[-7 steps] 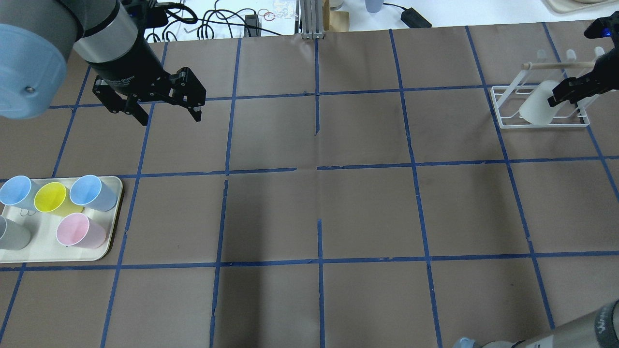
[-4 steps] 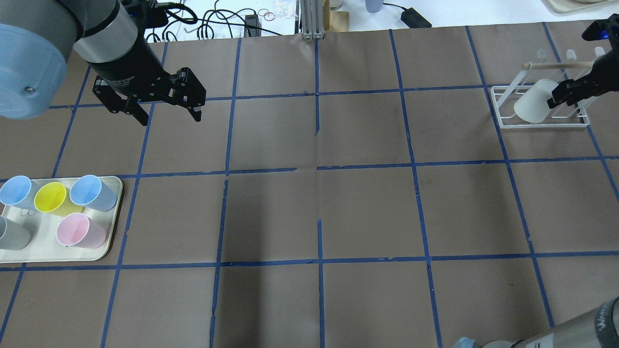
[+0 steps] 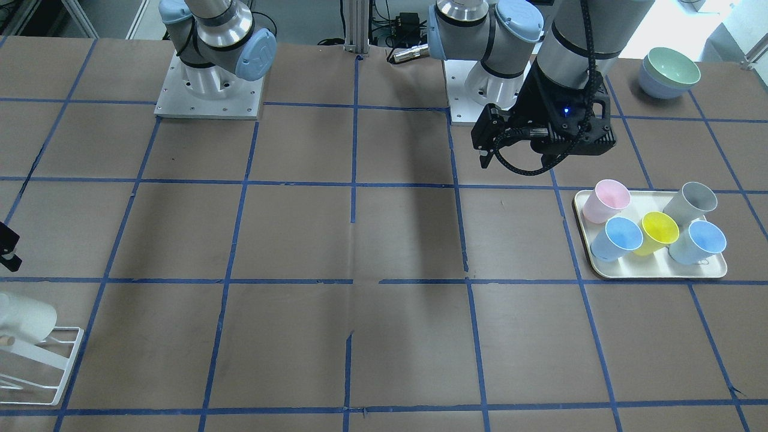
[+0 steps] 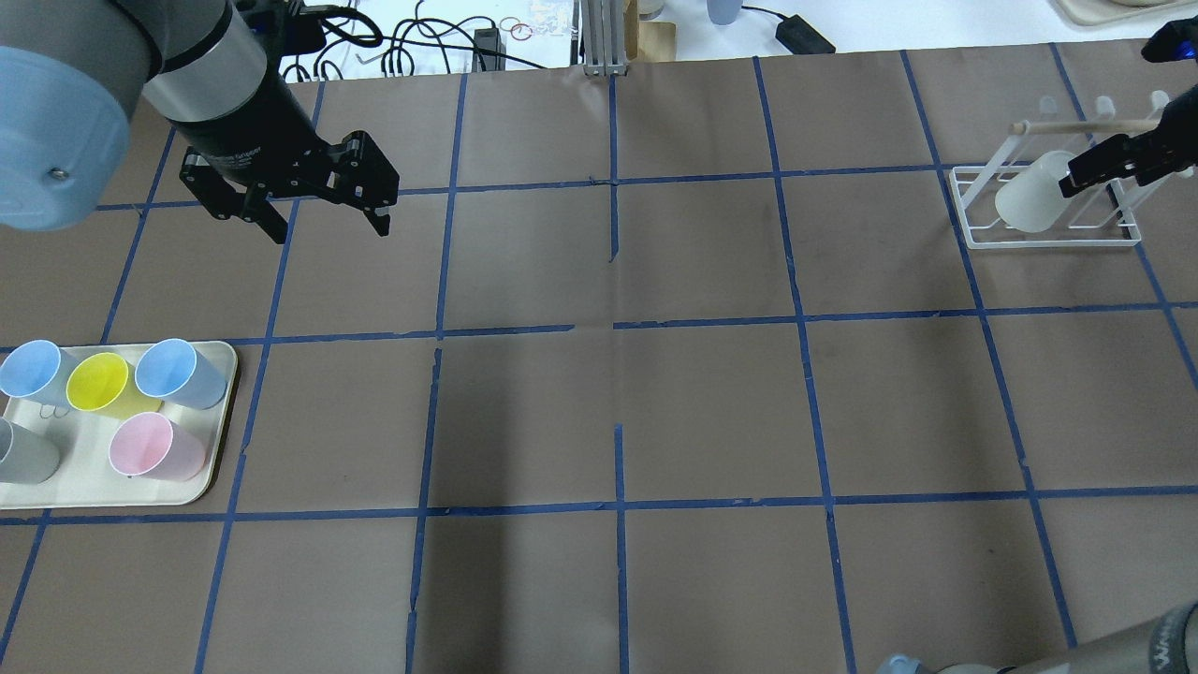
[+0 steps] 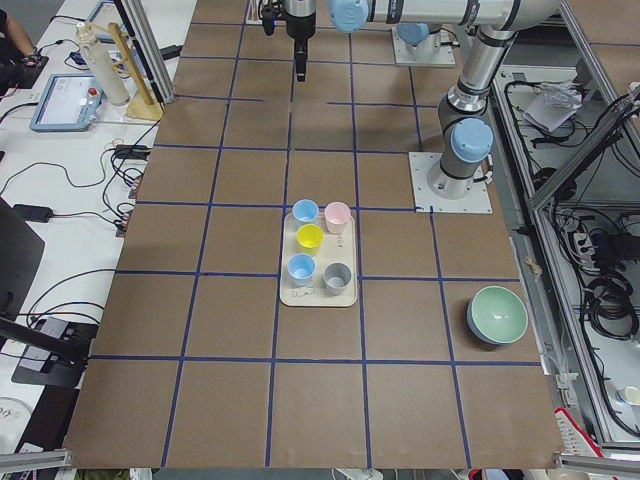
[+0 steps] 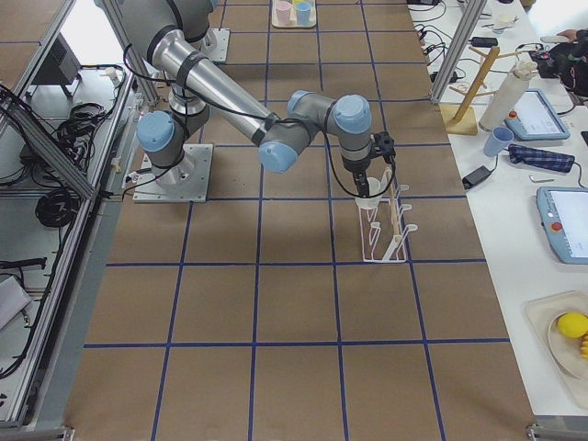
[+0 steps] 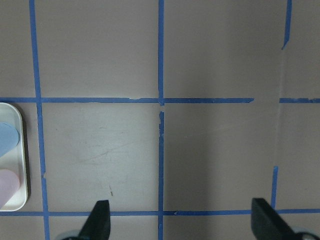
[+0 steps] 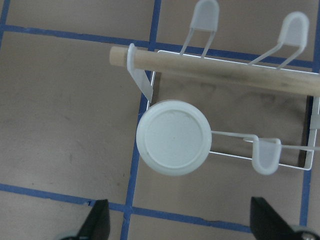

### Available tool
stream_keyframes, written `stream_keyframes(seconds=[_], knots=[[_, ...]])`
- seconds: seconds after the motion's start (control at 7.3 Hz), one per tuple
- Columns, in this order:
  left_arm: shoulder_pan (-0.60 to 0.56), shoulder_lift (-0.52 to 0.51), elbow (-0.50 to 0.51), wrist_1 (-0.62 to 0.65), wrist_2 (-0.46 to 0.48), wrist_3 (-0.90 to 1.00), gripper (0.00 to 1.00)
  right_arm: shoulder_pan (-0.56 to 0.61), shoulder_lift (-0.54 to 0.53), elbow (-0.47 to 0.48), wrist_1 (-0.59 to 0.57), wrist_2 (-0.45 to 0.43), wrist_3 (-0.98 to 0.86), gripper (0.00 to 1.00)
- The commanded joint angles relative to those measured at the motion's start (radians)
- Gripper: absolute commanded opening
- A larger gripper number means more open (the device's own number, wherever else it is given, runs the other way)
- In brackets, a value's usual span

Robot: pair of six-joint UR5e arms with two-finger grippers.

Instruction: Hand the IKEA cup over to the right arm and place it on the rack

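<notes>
IKEA cup (image 8: 172, 144) seen base-up on rack (image 4: 973, 239), far right of table. Right gripper (image 8: 181, 224) spread wide above cup, apart from it. Left gripper (image 4: 329, 230) spread, nothing held, far left.

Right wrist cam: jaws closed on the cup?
No. The IKEA cup sits inverted on the rack; the right gripper has its jaws wide apart, clear of it.

Nothing here is clear enough for me to read. A line of small white print (image 4: 234, 154) crosses the black body of my left gripper (image 4: 330, 229). Pale letters (image 4: 1172, 637) mark my right arm (image 4: 1114, 651) at the near right edge, both too blurred.
</notes>
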Motion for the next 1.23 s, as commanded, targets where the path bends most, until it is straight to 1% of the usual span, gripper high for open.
stream_keyframes(seconds=[0.0,0.14,0.27,0.41,0.55,0.82,0.96,1.1], knots=[[0.0,0.0,0.0,0.0,0.0,0.0,1.0,0.011,-0.161,0.005,0.208,-0.007,0.113,1.0],[0.0,0.0,0.0,0.0,0.0,0.0,1.0,0.034,-0.246,0.012,0.288,-0.009,0.188,1.0],[0.0,0.0,0.0,0.0,0.0,0.0,1.0,0.075,-0.307,0.015,0.371,-0.015,0.222,1.0],[0.0,0.0,0.0,0.0,0.0,0.0,1.0,0.121,-0.369,0.014,0.426,-0.082,0.294,1.0],[0.0,0.0,0.0,0.0,0.0,0.0,1.0,0.184,-0.43,0.017,0.466,-0.108,0.347,1.0],[0.0,0.001,0.0,0.0,0.0,0.0,1.0,0.294,-0.483,0.017,0.558,-0.11,0.539,1.0],[0.0,0.001,0.0,0.0,0.0,0.0,1.0,0.354,-0.483,0.017,0.56,-0.112,0.561,1.0],[0.0,0.001,0.0,0.0,0.0,0.0,1.0,0.415,-0.474,0.017,0.56,-0.11,0.628,1.0]])
